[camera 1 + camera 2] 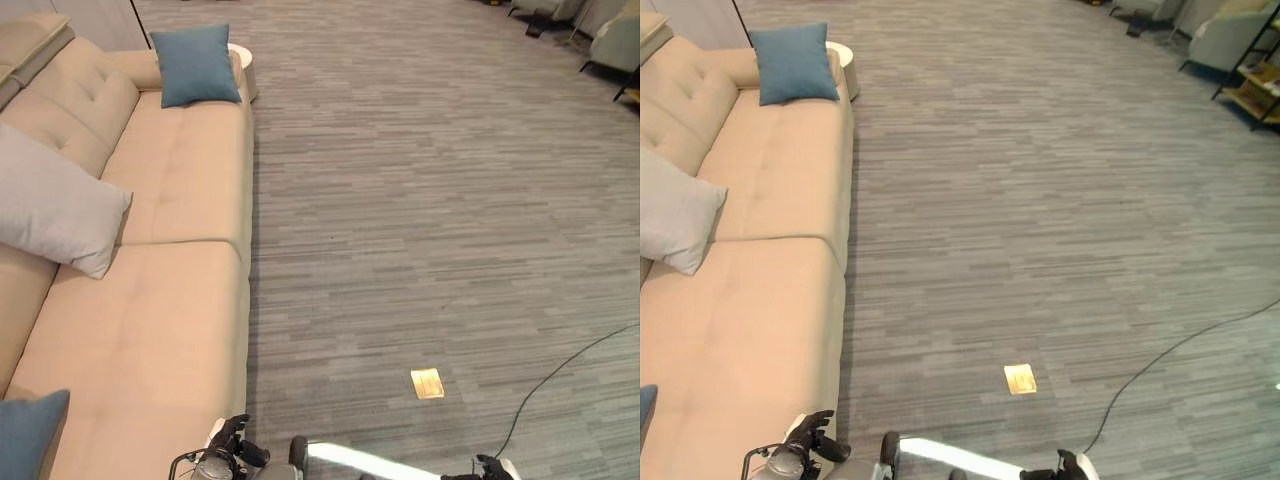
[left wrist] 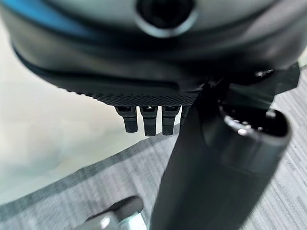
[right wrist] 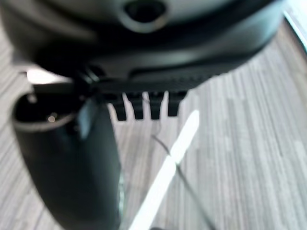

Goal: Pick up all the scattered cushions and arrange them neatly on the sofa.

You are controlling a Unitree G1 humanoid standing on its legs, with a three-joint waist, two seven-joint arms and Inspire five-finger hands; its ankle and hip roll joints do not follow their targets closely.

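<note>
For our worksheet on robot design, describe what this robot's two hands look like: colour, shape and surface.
Both are dark, near-black. The left hand has a broad palm edged with a finely dotted texture, a row of short ridged fingers, and a thick, rounded, glossy thumb. The right hand mirrors it, with the same stubby fingers and bulky thumb.

- A lounge or showroom-like sitting area: a long beige upholstered sofa [image 1: 150, 260] with a tufted back stands along the left edge of a wide grey striped carpet floor [image 1: 420, 200].
- Blue square cushion [image 1: 195, 65] at the sofa's far end, pale grey cushion [image 1: 55, 210] against its back.
- More pale armchairs [image 1: 615, 45] at the floor's far right corner.
- A brass floor plate [image 1: 427, 383] set in the carpet.
</note>
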